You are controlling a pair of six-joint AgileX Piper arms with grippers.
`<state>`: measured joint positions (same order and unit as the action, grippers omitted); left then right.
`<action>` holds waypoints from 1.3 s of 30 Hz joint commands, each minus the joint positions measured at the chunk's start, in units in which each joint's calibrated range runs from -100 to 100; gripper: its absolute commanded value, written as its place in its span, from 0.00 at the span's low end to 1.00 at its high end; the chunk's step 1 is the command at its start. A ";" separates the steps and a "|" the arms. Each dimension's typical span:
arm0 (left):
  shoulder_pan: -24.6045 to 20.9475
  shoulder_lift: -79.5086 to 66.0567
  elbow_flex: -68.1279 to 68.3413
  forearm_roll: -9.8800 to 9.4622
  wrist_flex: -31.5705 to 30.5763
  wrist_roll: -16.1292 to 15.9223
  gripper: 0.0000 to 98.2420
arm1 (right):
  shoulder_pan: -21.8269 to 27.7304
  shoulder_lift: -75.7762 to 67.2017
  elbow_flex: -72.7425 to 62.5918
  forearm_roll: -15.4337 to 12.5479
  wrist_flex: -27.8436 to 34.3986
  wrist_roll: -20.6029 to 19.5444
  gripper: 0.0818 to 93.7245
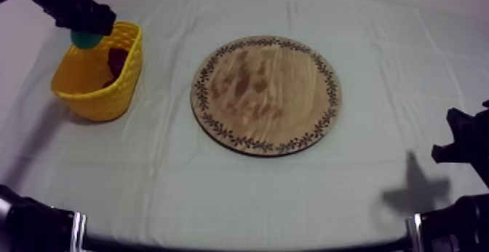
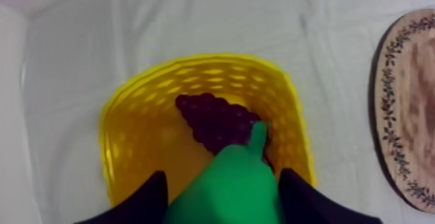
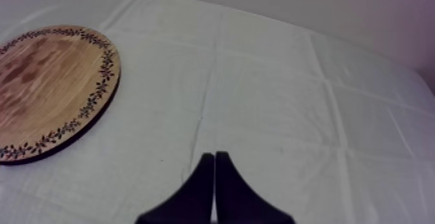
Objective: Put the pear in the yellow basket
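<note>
left gripper [image 2: 221, 175] is gripping the pear [image 2: 241, 197], holding it over the yellow basket [image 2: 129, 142] | right gripper [image 3: 214, 156] is resting closed, empty, above the desk [image 3: 291, 97] | risk: releasing here, the pear may be landing on the grapes [image 2: 217, 120] and bouncing over the rim

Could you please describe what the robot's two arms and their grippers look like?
The left arm and right arm are black and blocky. The left gripper has two matte black fingers with slanted inner edges. The right gripper has the same plain black fingers, narrow at the tips and flaring wide toward the base.
</note>
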<state>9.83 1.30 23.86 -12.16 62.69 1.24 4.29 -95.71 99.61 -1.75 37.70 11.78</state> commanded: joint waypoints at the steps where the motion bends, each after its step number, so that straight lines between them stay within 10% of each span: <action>1: -0.86 1.46 0.59 0.08 -0.42 -0.38 0.53 | 0.00 -0.05 0.05 0.02 0.04 -0.01 0.00; 18: -3.46 7.40 4.40 1.14 0.16 -1.86 0.51 | 0.06 -0.05 0.05 0.02 0.04 -0.02 0.00; 28: -2.96 6.67 2.18 -0.91 5.48 -0.30 0.92 | 0.07 -0.05 0.05 0.02 0.04 0.01 0.00; 39: -2.51 5.07 2.22 -2.38 4.03 1.88 0.93 | 0.03 -0.05 0.05 0.02 0.04 0.01 0.00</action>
<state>7.33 6.53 26.15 -14.50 67.18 2.90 4.33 -95.71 99.61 -1.75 37.79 11.74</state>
